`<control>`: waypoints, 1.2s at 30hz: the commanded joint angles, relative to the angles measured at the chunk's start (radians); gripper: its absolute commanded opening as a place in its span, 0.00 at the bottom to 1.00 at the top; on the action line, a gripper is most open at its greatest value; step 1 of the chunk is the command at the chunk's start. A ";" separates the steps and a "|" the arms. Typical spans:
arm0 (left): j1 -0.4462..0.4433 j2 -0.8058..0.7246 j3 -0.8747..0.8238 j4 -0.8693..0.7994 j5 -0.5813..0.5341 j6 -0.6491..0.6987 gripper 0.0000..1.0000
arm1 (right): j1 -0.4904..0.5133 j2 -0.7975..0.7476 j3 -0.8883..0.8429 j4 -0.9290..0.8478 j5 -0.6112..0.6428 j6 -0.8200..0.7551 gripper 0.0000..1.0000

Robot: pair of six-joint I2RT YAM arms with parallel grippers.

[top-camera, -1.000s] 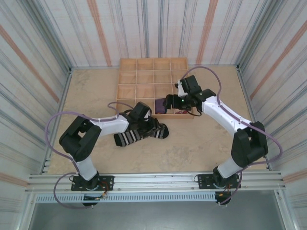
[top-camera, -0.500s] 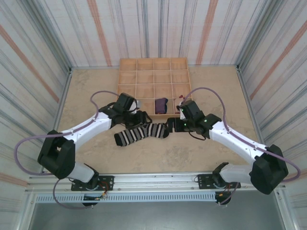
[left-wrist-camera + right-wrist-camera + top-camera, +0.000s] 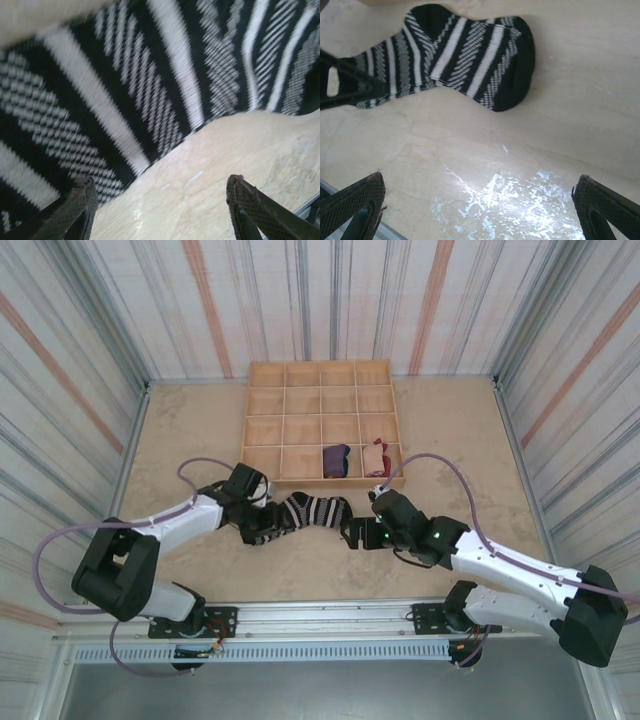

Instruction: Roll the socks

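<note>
Our left pincer (image 3: 159, 185) stands partly spread low over the bench (image 3: 215, 165). One fingertip (image 3: 82, 197) laps the edge of the black-and-white striped sock (image 3: 125, 75), with bare surface between the fingers and nothing clamped. Our right pincer (image 3: 479, 181) is spread wide and empty above bare bench (image 3: 570, 75), just short of the rounded dark end of the striped sock (image 3: 465, 55). From overhead, the left pincer (image 3: 258, 523) and right pincer (image 3: 352, 533) bracket the sock (image 3: 300, 513), which lies flat, slightly bent and unrolled just in front of the wooden tray (image 3: 300, 400). In two neighbouring compartments at the right of the tray's near row sit the purple sock (image 3: 335, 460) and the tan sock (image 3: 375, 456), both looking bundled. We judge two socks done and the third at the very start of its roll. Next, we think, one pincer must close on an end and turn it over onto the sock's length. The other should pin the fabric so the sock does not slide across the smooth bench.
</note>
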 commanded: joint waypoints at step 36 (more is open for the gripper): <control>-0.170 -0.580 -0.086 -0.381 -0.101 -0.402 0.72 | 0.499 0.291 0.123 0.068 0.406 -0.224 0.93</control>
